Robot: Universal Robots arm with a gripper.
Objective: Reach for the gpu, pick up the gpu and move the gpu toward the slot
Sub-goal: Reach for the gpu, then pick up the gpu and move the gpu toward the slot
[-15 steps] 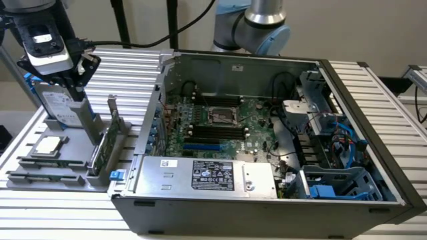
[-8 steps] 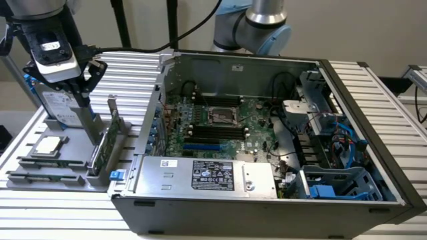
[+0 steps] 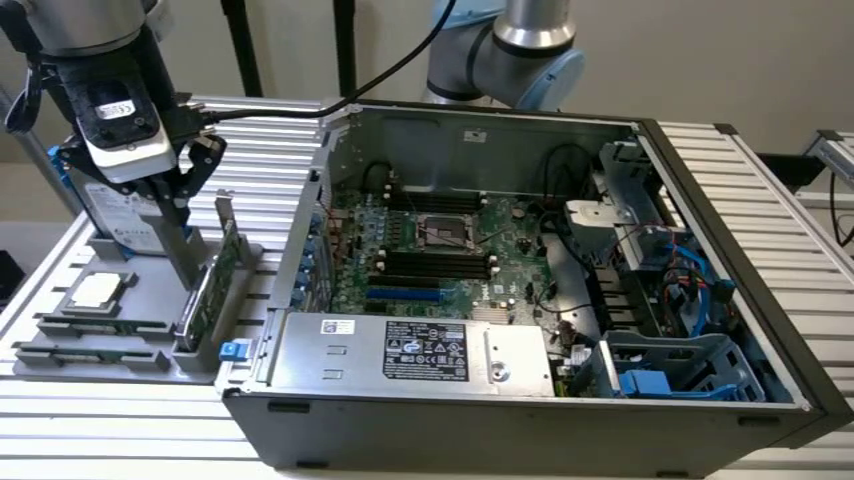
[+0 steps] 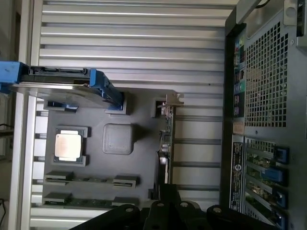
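One gripper (image 3: 187,285) is hanging low over the grey tray (image 3: 127,358), close against the gpu (image 3: 214,285). The gpu is standing on edge in the tray, along the side nearest the open case (image 3: 534,425), outside it. How far the jaws are standing open, and whether they are holding anything, cannot be told.

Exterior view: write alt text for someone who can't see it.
The gripper hangs right by the gpu, which stands on edge in a grey tray at the exterior view's left. An open computer case sits at the exterior view's right, motherboard exposed.
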